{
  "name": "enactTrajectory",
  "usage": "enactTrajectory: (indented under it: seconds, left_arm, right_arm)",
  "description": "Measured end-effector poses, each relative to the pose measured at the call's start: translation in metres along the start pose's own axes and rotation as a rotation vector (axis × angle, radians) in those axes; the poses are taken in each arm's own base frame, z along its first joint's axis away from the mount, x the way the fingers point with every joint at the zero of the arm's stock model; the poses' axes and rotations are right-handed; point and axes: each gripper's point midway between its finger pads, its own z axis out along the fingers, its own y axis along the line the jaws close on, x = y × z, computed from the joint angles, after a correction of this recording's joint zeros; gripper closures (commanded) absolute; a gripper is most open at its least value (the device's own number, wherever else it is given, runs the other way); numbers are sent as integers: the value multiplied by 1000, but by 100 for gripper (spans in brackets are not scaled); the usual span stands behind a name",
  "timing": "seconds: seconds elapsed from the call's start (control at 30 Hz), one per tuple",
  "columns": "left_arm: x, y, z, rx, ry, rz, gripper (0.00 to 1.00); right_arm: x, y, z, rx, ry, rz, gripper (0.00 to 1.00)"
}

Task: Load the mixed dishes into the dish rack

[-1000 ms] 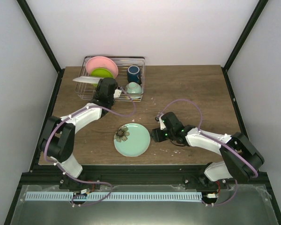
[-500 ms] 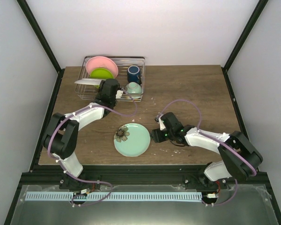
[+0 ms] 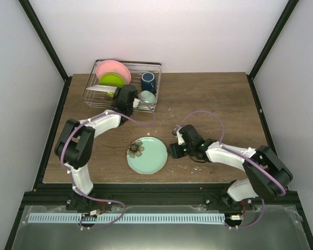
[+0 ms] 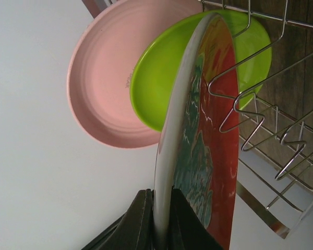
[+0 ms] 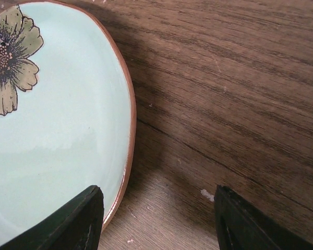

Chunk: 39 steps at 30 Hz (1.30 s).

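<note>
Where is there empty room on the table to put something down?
The far right of the table, between the dish rack and the right edge, is bare. It's crowded inside the rack and near the middle, around the flower plate and right arm.

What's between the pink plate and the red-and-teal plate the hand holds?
The smaller lime-green plate stands between the pink plate and the red-and-teal floral plate pinched in the left hand; the left wrist view shows it.
</note>
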Motion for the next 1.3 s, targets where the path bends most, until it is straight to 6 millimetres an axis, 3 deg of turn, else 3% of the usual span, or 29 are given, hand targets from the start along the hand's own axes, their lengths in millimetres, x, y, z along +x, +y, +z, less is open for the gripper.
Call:
enactTrajectory:
  seconds: [0.27,0.4,0.57,0.83,0.87,0.9,0.93,1.13,1.3]
  left_arm:
    - [-5,4,0,29,-24,35,100]
    - [-8,3,1,29,-20,54,89]
    - [-11,11,2,2,-25,53,68]
    - [-11,42,-3,-85,-32,13,40]
    - [-11,44,-3,-90,-30,12,30]
    - [-10,46,-3,-95,-27,11,9]
    - [-10,47,-3,-99,-25,14,1]
    - [-7,60,-7,-145,-11,-18,0]
    - [-1,101,-23,-224,22,-198,0]
  right_arm:
    - [2,-1,2,3,7,1,41]
    - [2,-1,3,4,11,2,41]
    - [2,-2,3,5,10,3,41]
    - [2,-3,2,7,9,7,41]
    - [2,-3,2,7,9,7,41]
    - [2,-3,2,7,9,7,41]
    - [2,-3,2,7,9,7,41]
    - [2,-3,2,7,9,7,40]
    - [2,-3,2,8,10,9,24]
